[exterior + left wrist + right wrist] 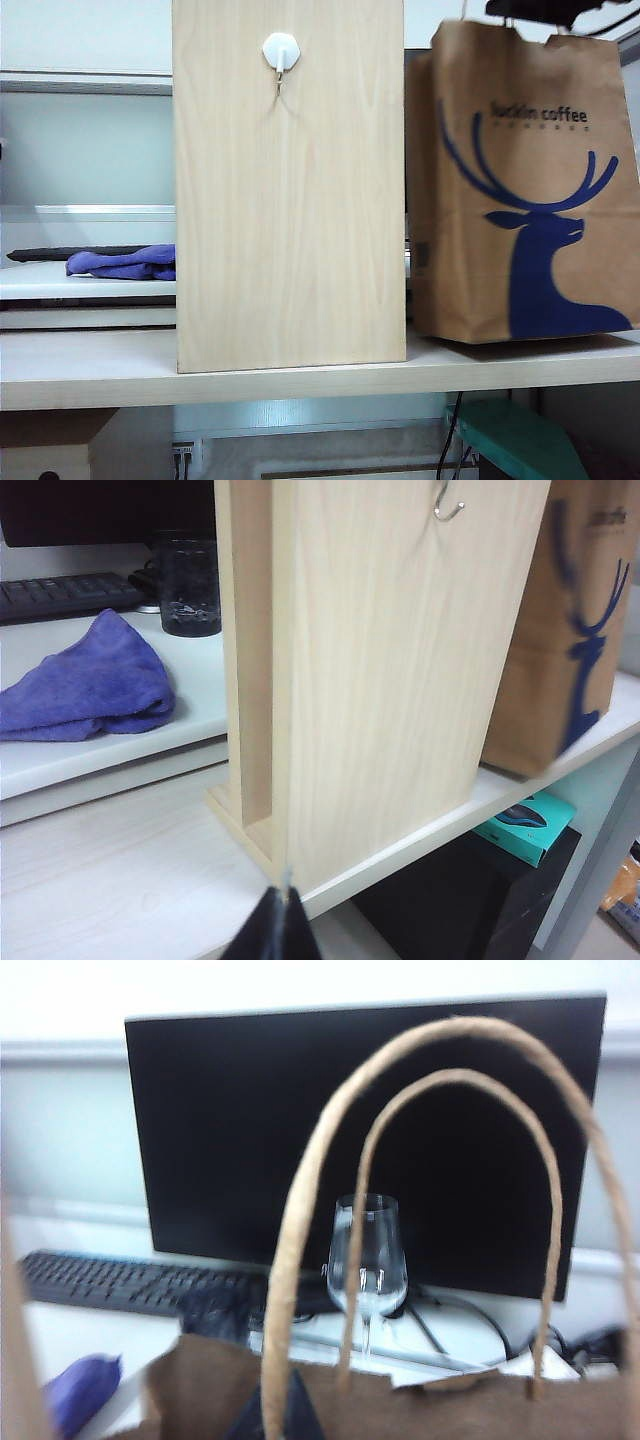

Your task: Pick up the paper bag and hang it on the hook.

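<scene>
The brown paper bag (pixel 530 190) with the blue deer print stands on the shelf at the right of the exterior view, beside the upright wooden board (pixel 290 200). The small white hook (pixel 281 50) sits high on that board; its metal prong (pixel 447 505) shows in the left wrist view. My right gripper (pixel 280 1405) is shut on one tan cord handle (pixel 300 1240) at the bag's top edge, and appears as a dark shape (pixel 545 8) above the bag. My left gripper (pixel 285 930) is shut and empty, low in front of the board's corner.
A purple cloth (pixel 85 685), a keyboard (pixel 60 595) and a dark cup (pixel 190 585) lie left of the board. Behind the bag are a black monitor (pixel 360 1140) and a wine glass (pixel 367 1260). A teal box (pixel 525 820) sits under the shelf.
</scene>
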`<state>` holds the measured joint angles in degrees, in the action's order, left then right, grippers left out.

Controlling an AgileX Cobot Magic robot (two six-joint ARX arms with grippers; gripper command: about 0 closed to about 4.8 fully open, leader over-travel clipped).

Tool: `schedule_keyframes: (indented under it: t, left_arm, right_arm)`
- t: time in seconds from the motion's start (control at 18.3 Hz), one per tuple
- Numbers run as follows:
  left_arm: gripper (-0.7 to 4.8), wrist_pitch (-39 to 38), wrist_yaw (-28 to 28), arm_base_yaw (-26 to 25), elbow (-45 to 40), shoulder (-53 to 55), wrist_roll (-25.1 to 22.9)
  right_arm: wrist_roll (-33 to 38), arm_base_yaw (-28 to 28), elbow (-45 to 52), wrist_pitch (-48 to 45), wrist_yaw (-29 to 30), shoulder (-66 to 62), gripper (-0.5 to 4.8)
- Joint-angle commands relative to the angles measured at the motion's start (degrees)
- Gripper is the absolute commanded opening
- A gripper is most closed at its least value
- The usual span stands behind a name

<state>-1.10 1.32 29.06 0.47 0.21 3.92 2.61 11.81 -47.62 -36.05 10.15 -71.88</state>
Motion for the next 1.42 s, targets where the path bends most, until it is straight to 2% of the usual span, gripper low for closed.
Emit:
schedule_keyframes:
  t: [0.05, 0.16, 0.27, 0.38, 0.44, 0.55, 0.82, 1.15, 1.26, 1.42]
  left_arm:
    - [-0.06, 0.46, 0.0, -0.02, 0.07, 0.0, -0.07]
    - [-0.06, 0.35, 0.0, -0.02, 0.07, 0.0, -0.07]
    - [-0.06, 0.35, 0.0, -0.02, 0.07, 0.0, -0.07]
    - [-0.06, 0.33, 0.0, -0.02, 0.07, 0.0, -0.07]
    - [-0.06, 0.35, 0.0, -0.02, 0.07, 0.0, -0.07]
    - [-0.06, 0.35, 0.0, -0.02, 0.07, 0.0, -0.07]
    - [-0.06, 0.33, 0.0, -0.04, 0.07, 0.0, -0.07]
    - [-0.06, 0.31, 0.0, -0.09, 0.07, 0.0, -0.07]
    - [-0.06, 0.31, -0.02, -0.09, 0.07, 0.0, -0.07]
    - [-0.06, 0.31, 0.0, -0.09, 0.07, 0.0, -0.07]
  right_arm:
    - [0.35, -0.13, -0.44, 14.47, -0.15, 10.19, -0.06]
    - [0.42, -0.07, -0.44, 26.36, 0.96, 19.45, -0.06]
    - [0.92, 0.02, -0.42, 34.49, 1.01, 26.45, -0.06]
    - [2.54, 0.04, -0.42, 41.83, 4.52, 32.76, -0.06]
    - [5.51, 0.42, -0.33, 45.44, 8.11, 34.84, -0.06]
    - [6.51, 5.05, 0.44, 49.55, 8.55, 35.45, -0.06]
    - [6.6, 20.68, 1.11, 46.8, -0.04, 32.7, -0.06]
    - [1.09, 38.47, 1.11, 38.27, -13.94, 19.41, -0.06]
    - [-2.34, 41.59, 1.09, 34.91, -19.37, 14.36, -0.06]
    - [-2.4, 42.45, 1.09, 29.42, -20.22, 6.64, -0.06]
